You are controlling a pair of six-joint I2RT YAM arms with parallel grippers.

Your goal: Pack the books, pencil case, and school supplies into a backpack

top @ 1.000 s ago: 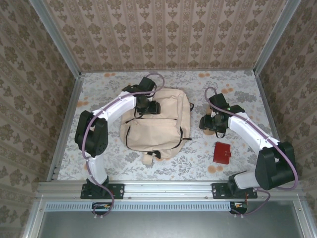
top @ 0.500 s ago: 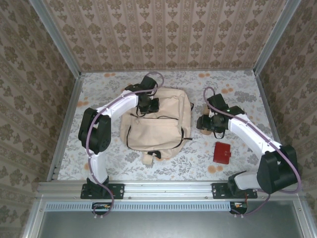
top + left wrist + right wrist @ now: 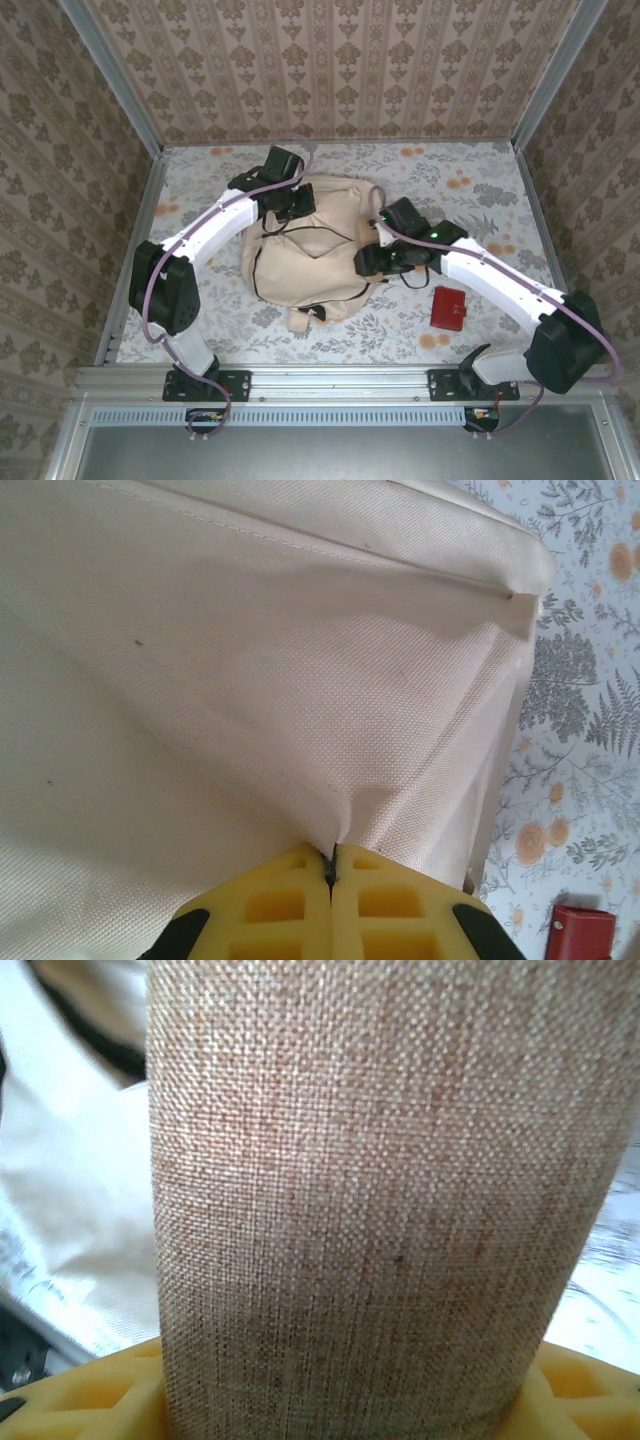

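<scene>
Backpack (image 3: 310,250) lies mid-worktop (image 3: 480,190). What changed over the last second: its far edge is now bunched and pulled up a bit. That's because the left end effector (image 3: 331,865), at the middle of the backpack's far part, went from part open to fully closed. The yellow pads now meet on a fold of the cream fabric, so we call it holding the backpack. We read this as lifting the top to make an opening for loading; whether the zipper mouth is actually open we can't tell.

Second change: the right end effector (image 3: 378,258) swung in from well right of the backpack to its right edge, jaw width unchanged. It stands medium-wide, clamped around a tan woven roll, which we take for the pencil case (image 3: 350,1210); the roll sits between both pads in the right wrist view. So the case is at the backpack but not yet in.

Small red pouch (image 3: 449,307) lies right of the backpack toward the near side, apart from both end effectors.
</scene>
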